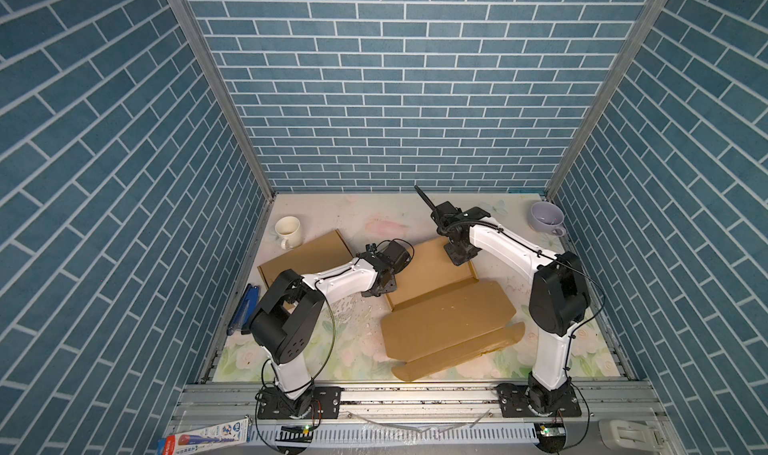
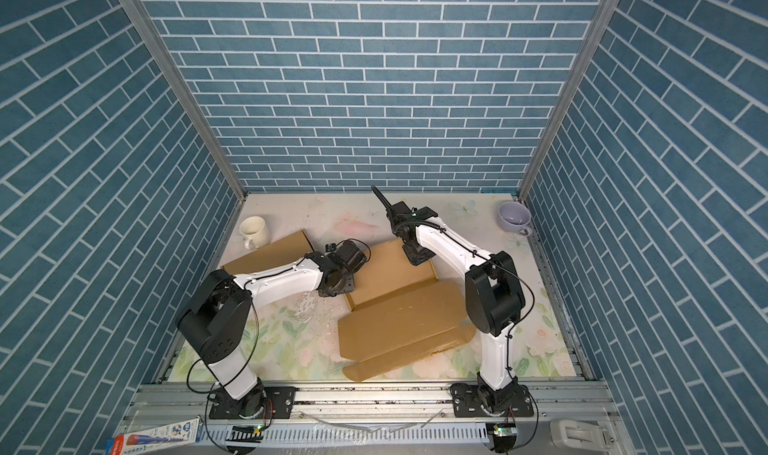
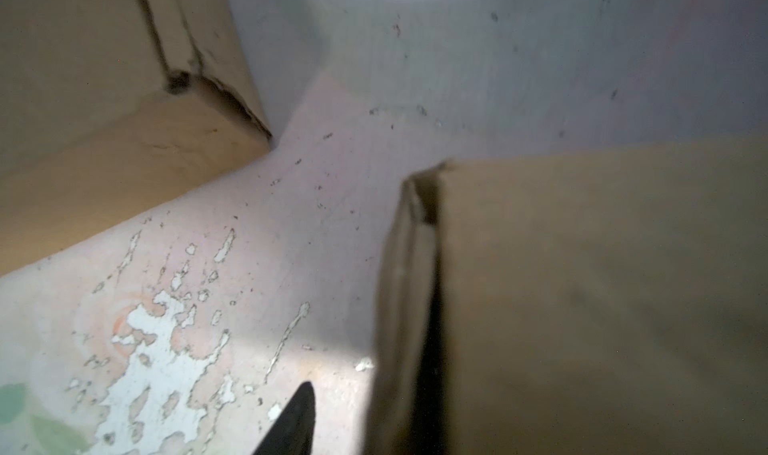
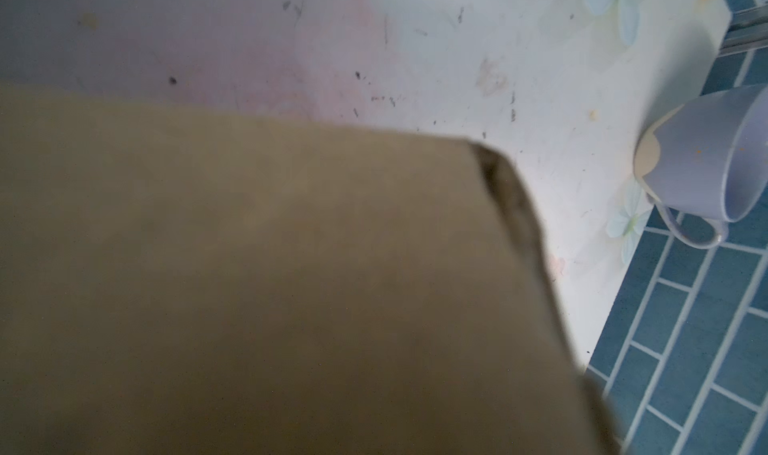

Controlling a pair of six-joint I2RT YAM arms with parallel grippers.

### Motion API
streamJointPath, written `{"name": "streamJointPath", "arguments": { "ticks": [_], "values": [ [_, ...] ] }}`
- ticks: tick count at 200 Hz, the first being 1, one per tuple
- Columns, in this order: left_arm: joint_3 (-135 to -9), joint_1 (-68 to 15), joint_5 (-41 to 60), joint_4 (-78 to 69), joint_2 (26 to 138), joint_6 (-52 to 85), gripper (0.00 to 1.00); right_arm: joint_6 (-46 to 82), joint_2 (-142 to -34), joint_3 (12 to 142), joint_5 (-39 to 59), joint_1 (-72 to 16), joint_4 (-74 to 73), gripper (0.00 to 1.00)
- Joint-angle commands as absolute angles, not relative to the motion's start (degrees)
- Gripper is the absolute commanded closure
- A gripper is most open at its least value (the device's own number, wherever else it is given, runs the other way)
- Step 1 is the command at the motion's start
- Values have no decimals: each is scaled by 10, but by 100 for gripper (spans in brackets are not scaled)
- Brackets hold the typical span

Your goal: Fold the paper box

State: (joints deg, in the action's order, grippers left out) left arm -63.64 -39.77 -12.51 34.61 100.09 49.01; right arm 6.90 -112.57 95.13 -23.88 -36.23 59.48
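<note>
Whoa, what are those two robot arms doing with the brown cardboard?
They are folding a paper box. The right gripper, shut, is up above the box's far part. The left gripper is at the box's left wall with its jaws apart, one finger just outside the wall. The near flaps lie flat, not folded yet. A spare cardboard sheet, a mug and a cup sit untouched.
</note>
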Motion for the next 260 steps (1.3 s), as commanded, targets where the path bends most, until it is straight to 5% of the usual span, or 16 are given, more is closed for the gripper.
{"name": "streamJointPath", "arguments": {
  "ticks": [1, 38, 102, 147, 189, 219, 260],
  "values": [
    [-657, -400, -70, 378, 1002, 432, 39, -48, -1167, 975, -195, -371, 636, 100],
    [-717, -396, -39, 431, 975, 315, 23, -109, -1212, 1004, -124, -360, 633, 100],
    [-781, -369, 37, 441, 1009, 146, 23, -159, -1252, 1039, -59, -356, 643, 95],
    [-791, -357, 86, 411, 1051, 115, 31, -144, -1288, 1071, -30, -354, 661, 82],
    [-766, -346, 112, 376, 1079, 131, 52, -90, -1286, 1116, -10, -335, 682, 63],
    [-743, -342, 130, 344, 1080, 151, 59, -45, -1221, 1121, 11, -313, 665, 53],
    [-717, -339, 145, 295, 1082, 187, 71, 81, -1103, 1104, 24, -284, 597, 50]
  ]
}}
